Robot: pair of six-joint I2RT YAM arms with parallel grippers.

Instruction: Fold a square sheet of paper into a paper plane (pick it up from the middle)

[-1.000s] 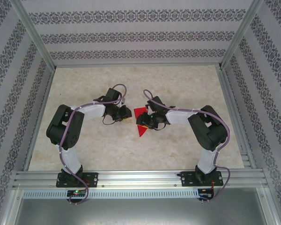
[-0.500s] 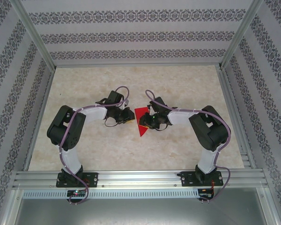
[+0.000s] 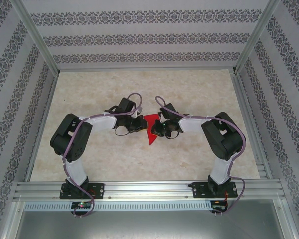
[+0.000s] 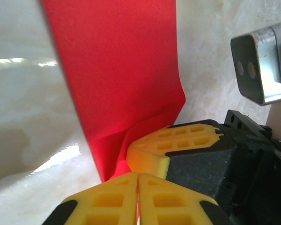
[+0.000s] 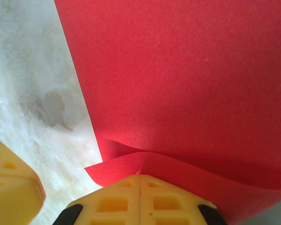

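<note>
Now that the left claw [image 3: 137, 124] has moved in beside the right claw [image 3: 158, 130], only the right one pinches the square sheet of paper [image 3: 150, 138] mid-bench [image 3: 199, 94], its near edge lifted, likely ready for folding.

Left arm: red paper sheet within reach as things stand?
Likely yes: the left gripper is at the edge of the thin red square paper sheet, yellow fingers nearly shut with no paper between them; the right gripper pinches alongside, not blocking.
</note>
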